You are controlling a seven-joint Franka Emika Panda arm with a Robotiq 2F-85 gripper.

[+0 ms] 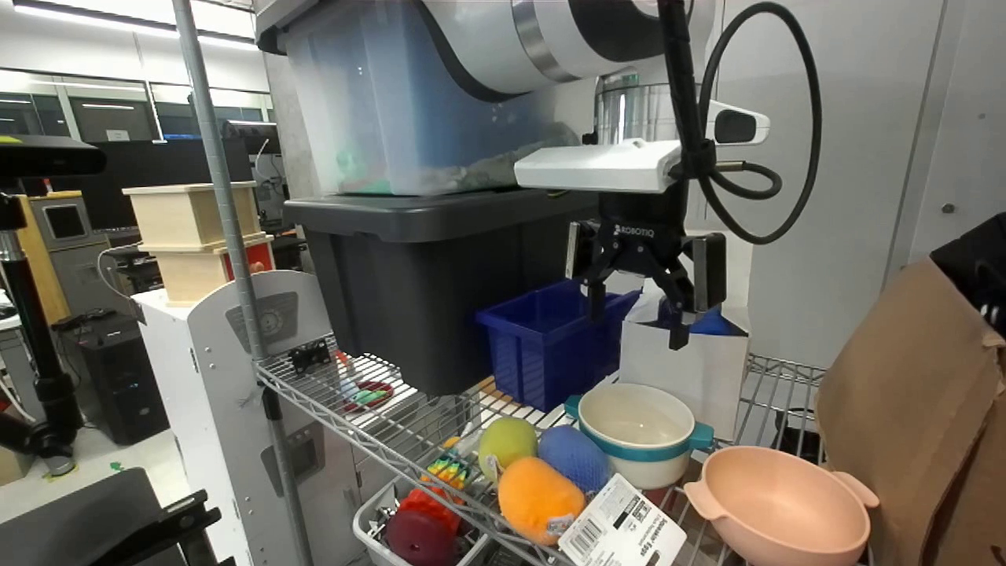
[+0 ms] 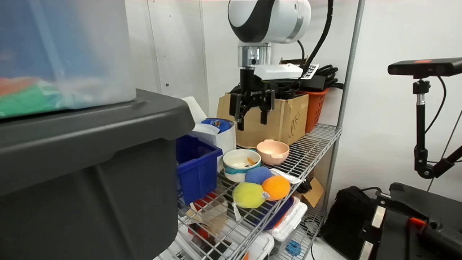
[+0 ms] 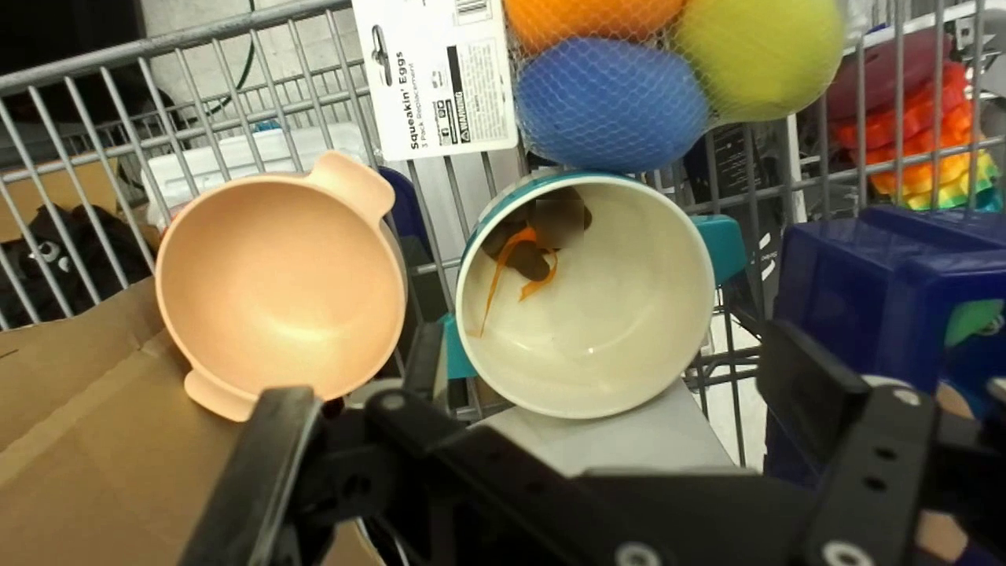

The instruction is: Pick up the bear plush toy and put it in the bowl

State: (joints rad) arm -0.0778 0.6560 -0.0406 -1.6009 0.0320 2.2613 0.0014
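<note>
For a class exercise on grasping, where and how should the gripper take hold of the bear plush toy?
Grip the bear plush toy by its brown middle, probably from above: it lies low inside the cream bowl, whose wall may block a sideways approach. Best avoid the orange ribbon.

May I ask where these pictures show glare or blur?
Wrist view: the brown plush bear is partly blurred, glare brightens the round salmon-pink plastic bowl, and the black gripper looks unfocused; in an exterior view, a long white ceiling light looks overexposed.

"ROBOTIQ" on the claw (image 1: 637,320), "Squeakin' Eggs", "3 Pack Replacement", "WARNING" on a white card (image 3: 428,82)
</note>
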